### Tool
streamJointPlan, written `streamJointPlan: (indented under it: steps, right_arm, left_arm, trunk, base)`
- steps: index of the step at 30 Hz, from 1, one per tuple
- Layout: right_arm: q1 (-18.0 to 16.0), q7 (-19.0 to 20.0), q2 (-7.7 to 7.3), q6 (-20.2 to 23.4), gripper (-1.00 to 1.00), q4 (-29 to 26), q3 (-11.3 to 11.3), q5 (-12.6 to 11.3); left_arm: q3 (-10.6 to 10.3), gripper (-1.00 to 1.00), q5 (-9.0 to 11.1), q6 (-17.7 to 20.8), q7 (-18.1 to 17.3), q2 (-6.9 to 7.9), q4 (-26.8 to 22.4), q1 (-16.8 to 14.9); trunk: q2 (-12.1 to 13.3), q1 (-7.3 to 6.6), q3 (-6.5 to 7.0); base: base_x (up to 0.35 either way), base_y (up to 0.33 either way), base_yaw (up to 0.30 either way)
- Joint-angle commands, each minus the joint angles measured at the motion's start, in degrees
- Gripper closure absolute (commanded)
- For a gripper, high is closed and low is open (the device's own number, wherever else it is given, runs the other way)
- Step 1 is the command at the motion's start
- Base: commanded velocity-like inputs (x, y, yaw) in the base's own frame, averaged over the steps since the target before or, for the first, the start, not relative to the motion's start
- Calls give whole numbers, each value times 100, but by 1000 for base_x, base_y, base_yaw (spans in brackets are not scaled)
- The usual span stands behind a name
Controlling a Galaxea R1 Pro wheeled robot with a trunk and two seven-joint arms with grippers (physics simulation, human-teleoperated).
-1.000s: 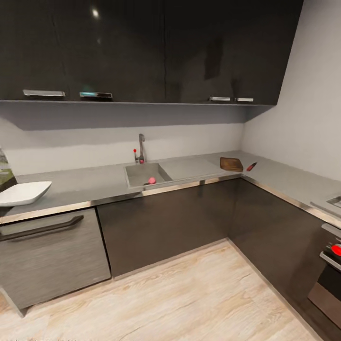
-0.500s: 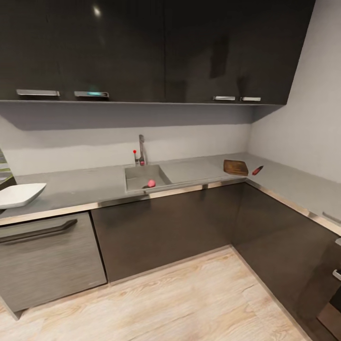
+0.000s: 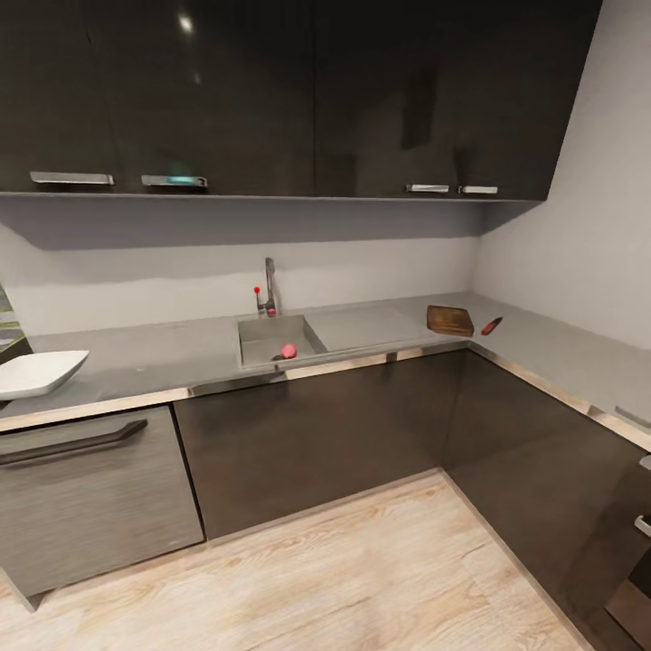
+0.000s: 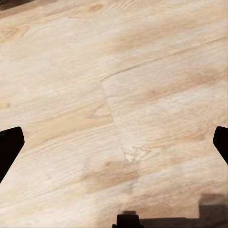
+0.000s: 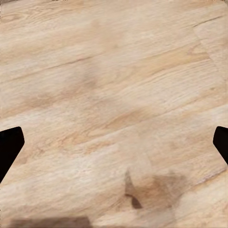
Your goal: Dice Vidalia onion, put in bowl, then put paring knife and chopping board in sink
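Nothing is done yet: both pincers, left (image 4: 114,142) and right (image 5: 114,142), hang released over the floor, far from the onion (image 3: 288,351) lying in the sink (image 3: 262,331), with board (image 3: 449,319) and knife (image 3: 491,325) untouched on the bench (image 3: 163,353).

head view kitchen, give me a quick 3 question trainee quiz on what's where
1. True or false: the Vidalia onion lies in the sink.
2. What lies just right of the chopping board? A) bowl B) paring knife C) tap
3. Fill in: the bowl sits on the countertop at the far ____ of the view.

Key: 1 true; 2 B, the paring knife; 3 left.
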Motion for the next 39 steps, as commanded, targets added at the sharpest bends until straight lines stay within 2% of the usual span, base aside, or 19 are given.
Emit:
streamJointPlan:
  steps: [1,39]
  right_arm:
    - [-3,-25,1,-16,-100,3,4,6]
    - [-3,-22,-1,-7,-100,10,13,10]
  left_arm:
    - [3,-100,0,-10,2,0,-5,1]
    - [-14,-100,0,-10,2,0,0,0]
  trunk:
    - [39,-23,14]
    - [1563,-857,696]
  base:
    - [0,0,0]
    - [0,0,0]
